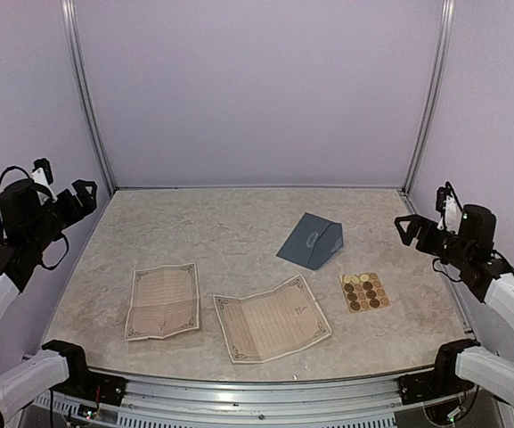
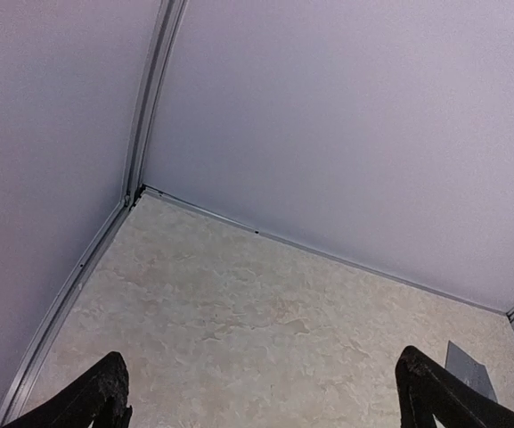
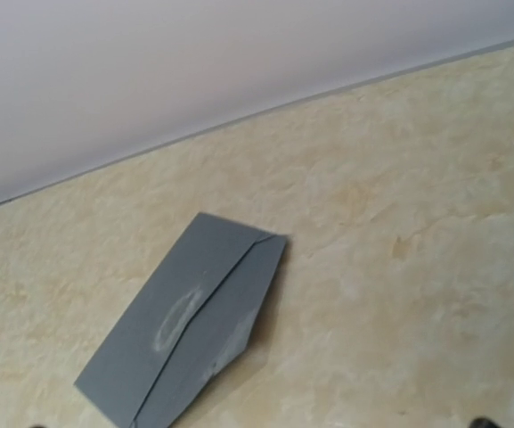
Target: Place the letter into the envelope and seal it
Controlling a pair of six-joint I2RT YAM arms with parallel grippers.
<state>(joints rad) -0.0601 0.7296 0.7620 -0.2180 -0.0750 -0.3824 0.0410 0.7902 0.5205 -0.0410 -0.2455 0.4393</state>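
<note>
Envelope: I count one, slate-blue, lying on the table right of centre toward the far wall. Its triangular flap is folded up off the body rather than pressed flat. My right wrist camera shows it from above with a pale smudge on the face. Just one grey corner of it shows at the edge of the left wrist view.

Near it, toward me, lies one tan sticker sheet with rows of round brown stickers, apart from the envelope. I see two letter sheets, both unfolded and creased. One lies at centre front, the other just left of it.

Both arms hang high at the sides. The left gripper has its fingers spread wide on nothing, and so does the right gripper.
</note>
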